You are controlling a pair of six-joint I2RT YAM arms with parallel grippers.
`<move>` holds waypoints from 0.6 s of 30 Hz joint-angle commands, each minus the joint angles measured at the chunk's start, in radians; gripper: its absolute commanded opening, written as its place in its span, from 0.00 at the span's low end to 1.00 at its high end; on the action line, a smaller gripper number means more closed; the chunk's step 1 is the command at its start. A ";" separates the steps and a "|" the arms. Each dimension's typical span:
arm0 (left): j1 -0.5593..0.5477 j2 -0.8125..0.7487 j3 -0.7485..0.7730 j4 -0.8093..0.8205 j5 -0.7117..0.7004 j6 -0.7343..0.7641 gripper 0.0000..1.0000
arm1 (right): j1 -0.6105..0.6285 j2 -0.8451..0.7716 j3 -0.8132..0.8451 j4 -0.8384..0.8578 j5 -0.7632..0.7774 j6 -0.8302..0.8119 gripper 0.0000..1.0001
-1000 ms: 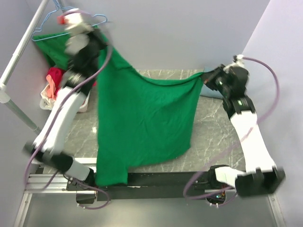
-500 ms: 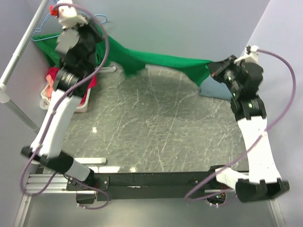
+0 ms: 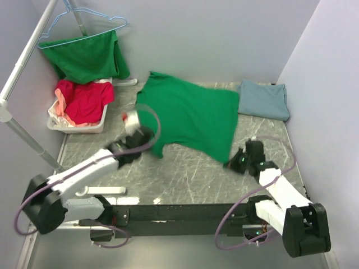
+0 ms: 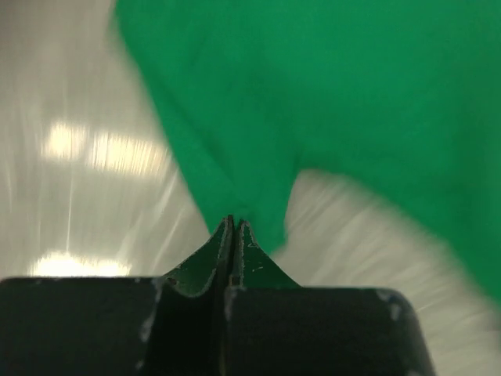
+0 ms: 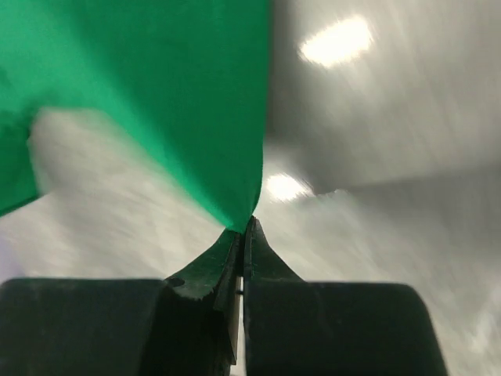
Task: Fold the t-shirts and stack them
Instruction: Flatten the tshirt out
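One blue-grey tee (image 3: 263,100) beside green tee (image 3: 190,115)

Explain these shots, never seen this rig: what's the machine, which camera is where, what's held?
The machine is two robot arms, a left arm and a right arm, bolted at the table's near edge. The wide picture comes from a fixed camera above and behind them. The two close-ups come from wrist cameras, each looking along its own fingers. A green t-shirt is being swung down onto the table. The left gripper and right gripper are each shut on its near edge. Also there: a folded blue-grey tee at the back right, a white basket of red and pink clothes, and another green shirt hung at the back left.
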 commanded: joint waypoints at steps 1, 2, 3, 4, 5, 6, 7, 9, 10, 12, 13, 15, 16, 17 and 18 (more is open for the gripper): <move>-0.133 -0.037 -0.243 -0.275 0.033 -0.471 0.01 | 0.054 -0.074 -0.105 -0.027 0.028 0.071 0.00; -0.152 -0.048 -0.268 -0.318 0.040 -0.510 0.01 | 0.054 -0.084 -0.117 -0.056 0.066 0.078 0.00; -0.182 -0.061 -0.303 -0.332 0.062 -0.532 0.01 | 0.054 -0.091 -0.132 -0.065 0.085 0.079 0.00; -0.196 -0.066 -0.311 -0.350 0.068 -0.570 0.01 | 0.054 -0.088 -0.137 -0.071 0.099 0.078 0.00; -0.210 -0.068 -0.316 -0.373 0.071 -0.590 0.01 | 0.054 -0.081 -0.137 -0.091 0.113 0.085 0.00; -0.237 -0.062 -0.314 -0.414 0.070 -0.606 0.01 | 0.054 -0.062 -0.145 -0.084 0.104 0.088 0.00; -0.251 -0.055 -0.310 -0.448 0.044 -0.642 0.01 | 0.054 -0.053 -0.148 -0.084 0.110 0.105 0.00; -0.277 -0.025 -0.287 -0.538 0.016 -0.681 0.01 | 0.055 -0.041 -0.143 -0.097 0.139 0.127 0.00; -0.284 -0.016 -0.277 -0.560 -0.004 -0.711 0.01 | 0.055 -0.047 -0.143 -0.111 0.152 0.137 0.00; -0.302 0.004 -0.261 -0.582 -0.016 -0.730 0.01 | 0.055 -0.071 -0.143 -0.119 0.179 0.154 0.00; -0.304 0.007 -0.256 -0.579 -0.019 -0.728 0.01 | 0.055 -0.080 -0.140 -0.128 0.189 0.160 0.00; -0.310 0.018 -0.250 -0.586 -0.025 -0.744 0.01 | 0.055 -0.120 -0.133 -0.157 0.208 0.179 0.00; -0.311 0.023 -0.245 -0.597 -0.030 -0.756 0.01 | 0.055 -0.139 -0.126 -0.188 0.235 0.186 0.00; -0.314 0.027 -0.238 -0.608 -0.042 -0.770 0.01 | 0.055 -0.157 -0.117 -0.203 0.249 0.194 0.00; -0.320 0.035 -0.234 -0.613 -0.048 -0.780 0.01 | 0.055 -0.206 -0.114 -0.215 0.258 0.205 0.00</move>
